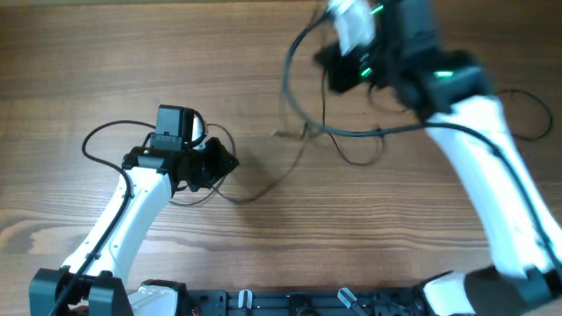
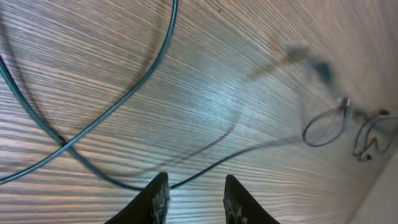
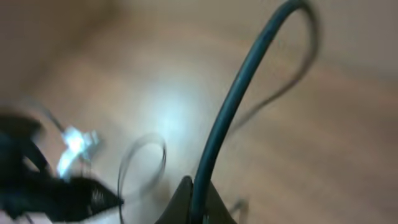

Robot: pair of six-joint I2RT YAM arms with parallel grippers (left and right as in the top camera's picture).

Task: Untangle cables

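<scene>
Pale wood grain is covering the table [image 1: 88, 70], and two arms are reaching over it, each ending in one gripper. The cables [image 1: 246, 199] are lying as thin dark strands across the middle of the table, between the two grippers. They are overlapping, so their exact count cannot be told from overhead. The left gripper [image 1: 230, 163] is sitting low at their left end, and the right gripper [image 1: 332, 70] is hanging blurred at the top, above their far end.

The left wrist view is giving what overhead is hiding. The left gripper [image 2: 196, 199] is holding its two fingers apart with bare wood showing in the gap, gripping nothing. One thin strand [image 2: 249, 152] is passing just beyond the fingertips and running off to two small loops [image 2: 309, 138] at the right. One teal-dark cord [image 2: 127, 96], looking thicker near the lens, is crossing another stretch of cord at the left.

The right wrist view is blurred, but it is showing the right gripper [image 3: 194, 208] with its fingers pressed together. One dark cord [image 3: 231, 99] is rising from between them and arching toward the top of the picture. One thin loop [image 3: 163, 152] is lying on the wood to the left. Overhead is not showing that grip.
</scene>
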